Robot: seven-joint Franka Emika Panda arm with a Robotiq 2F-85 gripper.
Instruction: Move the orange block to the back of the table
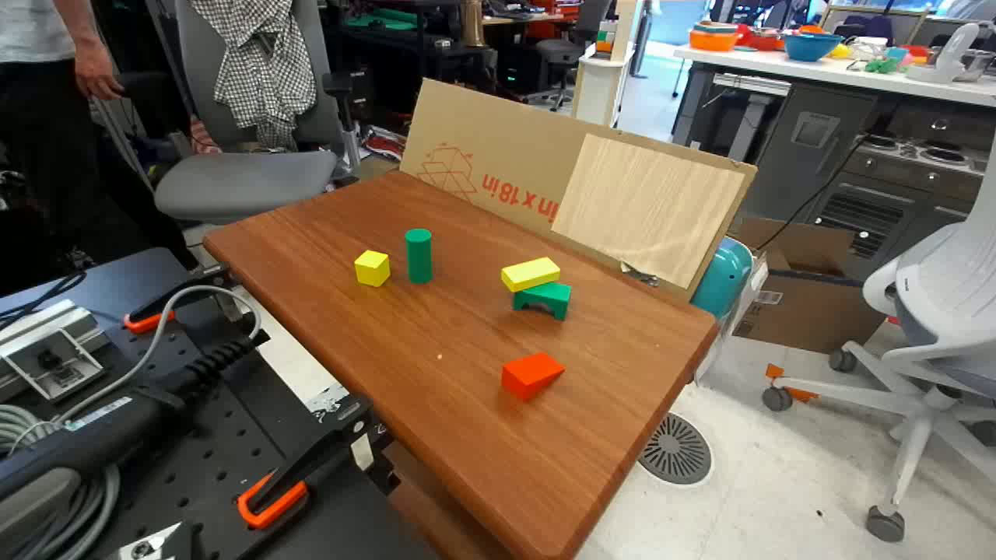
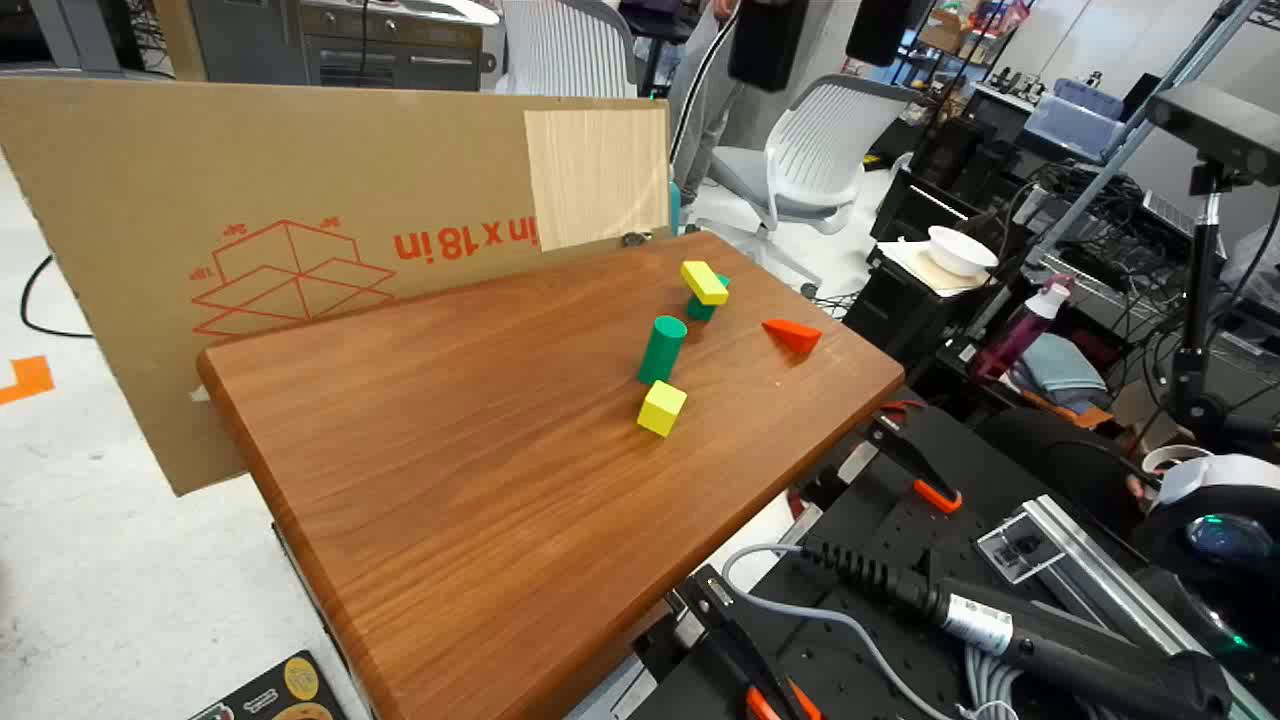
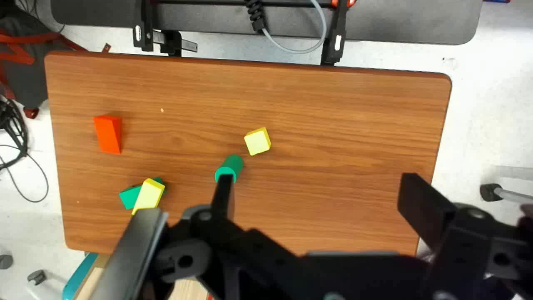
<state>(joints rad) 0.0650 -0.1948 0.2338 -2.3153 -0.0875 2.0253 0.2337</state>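
In the wrist view, the orange block [image 3: 108, 135] lies near the left end of the worktop [image 3: 341, 121]. Right of it, a yellow block [image 3: 150, 194] rests askew across a green arch [image 3: 130, 196]. Next stands an upright green cylinder [image 3: 232, 164], then a yellow cube [image 3: 257, 141] near it. The fingers [image 3: 422, 208] are wide apart, one partly hiding the cylinder, the other well right of the cube.
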